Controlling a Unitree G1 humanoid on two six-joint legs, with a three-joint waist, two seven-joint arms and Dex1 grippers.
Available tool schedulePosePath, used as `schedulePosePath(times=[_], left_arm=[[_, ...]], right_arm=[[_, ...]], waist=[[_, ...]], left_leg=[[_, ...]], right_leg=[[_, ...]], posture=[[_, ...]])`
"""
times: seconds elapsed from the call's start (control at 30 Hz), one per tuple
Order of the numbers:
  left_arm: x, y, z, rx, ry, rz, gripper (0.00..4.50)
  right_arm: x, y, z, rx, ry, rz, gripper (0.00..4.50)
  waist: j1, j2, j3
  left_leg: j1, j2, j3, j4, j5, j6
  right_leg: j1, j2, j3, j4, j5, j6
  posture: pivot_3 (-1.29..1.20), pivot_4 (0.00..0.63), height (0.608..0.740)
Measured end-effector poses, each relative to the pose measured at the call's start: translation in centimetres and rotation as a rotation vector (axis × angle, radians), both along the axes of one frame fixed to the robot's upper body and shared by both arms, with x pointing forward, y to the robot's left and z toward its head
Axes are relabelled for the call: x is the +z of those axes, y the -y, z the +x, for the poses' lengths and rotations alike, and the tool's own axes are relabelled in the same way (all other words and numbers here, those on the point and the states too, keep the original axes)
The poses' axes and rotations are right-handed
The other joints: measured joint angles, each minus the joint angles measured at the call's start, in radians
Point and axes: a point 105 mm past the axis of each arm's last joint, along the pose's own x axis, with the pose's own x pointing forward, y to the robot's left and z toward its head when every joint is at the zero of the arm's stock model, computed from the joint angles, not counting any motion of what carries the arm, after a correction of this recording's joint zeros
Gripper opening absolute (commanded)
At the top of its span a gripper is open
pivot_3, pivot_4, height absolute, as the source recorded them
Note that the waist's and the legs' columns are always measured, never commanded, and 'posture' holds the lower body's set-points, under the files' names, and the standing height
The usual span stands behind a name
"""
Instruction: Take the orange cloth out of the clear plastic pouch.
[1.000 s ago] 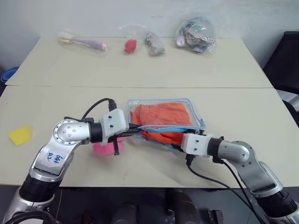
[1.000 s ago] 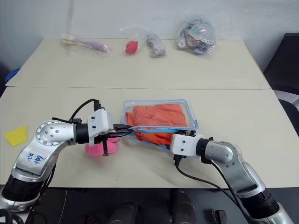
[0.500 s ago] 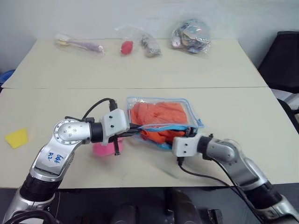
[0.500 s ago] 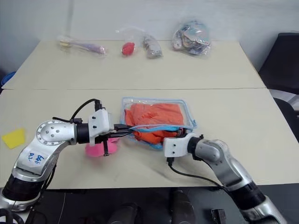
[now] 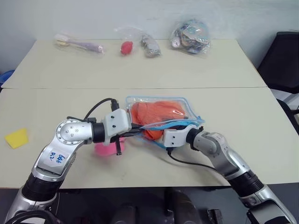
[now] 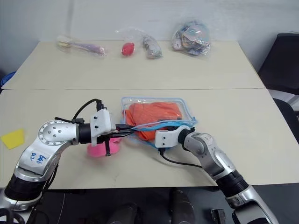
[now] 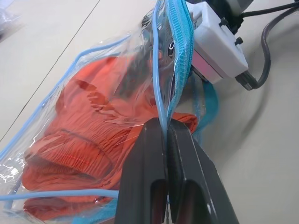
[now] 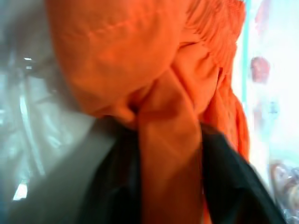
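- Most of the orange cloth [image 5: 156, 113] is still seen inside the clear plastic pouch [image 5: 189, 111], which lies on the near table [image 5: 261, 135] just in front of the seam between the two tables; a fold of it bulges out at the pouch's near, open edge.
- How much of the cloth lies outside the pouch cannot be judged from the head views, since the blue-edged flap and both grippers cover that spot.
- In the left wrist view the left gripper [image 7: 164, 133] is shown clenched on the pouch's thin blue-edged rim, the plastic being pinched between its two black fingers and lifted off the table.
- In the right wrist view a band of orange fabric is seen running between the two dark fingers [image 8: 229, 177] of the right gripper [image 8: 168, 154], so the cloth is grasped there; the fingertips themselves are buried in fabric and cannot be made out.
- From the head views the right gripper's fingers are hidden behind its white housing, which is pushed into the pouch mouth.
- A pink puff [image 5: 106, 148] is partly covered by the left arm, just beside the pouch.
- A small yellow square [image 5: 17, 138] lies well apart, near the table's left edge.
- Along the far table's [image 5: 140, 70] back edge, several crinkled clear bags [image 5: 190, 37] are lined up; their contents are hard to tell, apart from one red item [image 5: 125, 47].
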Motion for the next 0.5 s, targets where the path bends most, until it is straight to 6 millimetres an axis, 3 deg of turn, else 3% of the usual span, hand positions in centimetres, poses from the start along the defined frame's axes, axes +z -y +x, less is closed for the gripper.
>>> schedulePosePath(times=[0.07,0.33,0.5], left_arm=[[0.0,0.0,0.1,0.002,0.000,-0.003,0.00],[0.2,0.0,0.6,0.019,0.008,-0.012,0.00],[-0.3,0.0,1.5,0.069,0.023,0.004,0.00]], right_arm=[[-0.2,0.0,0.0,-0.004,-0.007,-0.007,0.02],[0.0,0.1,-0.1,-0.006,-0.014,-0.007,0.02],[0.5,0.2,-0.9,-0.011,-0.132,0.048,0.02]], waist=[[0.000,0.000,0.000],[0.001,0.000,0.000],[0.002,0.000,0.000]], left_leg=[[0.000,0.000,0.000,0.000,0.000,0.000],[0.000,0.000,-0.001,0.000,0.000,0.000],[0.000,0.000,-0.003,0.001,0.000,0.000]], right_leg=[[0.000,0.000,0.000,0.000,0.000,0.000],[0.000,0.000,0.000,0.000,0.000,0.000],[-0.001,0.000,-0.001,0.000,0.000,0.000]], posture=[[0.00,0.150,0.740],[0.00,0.150,0.740],[0.00,0.150,0.740]])
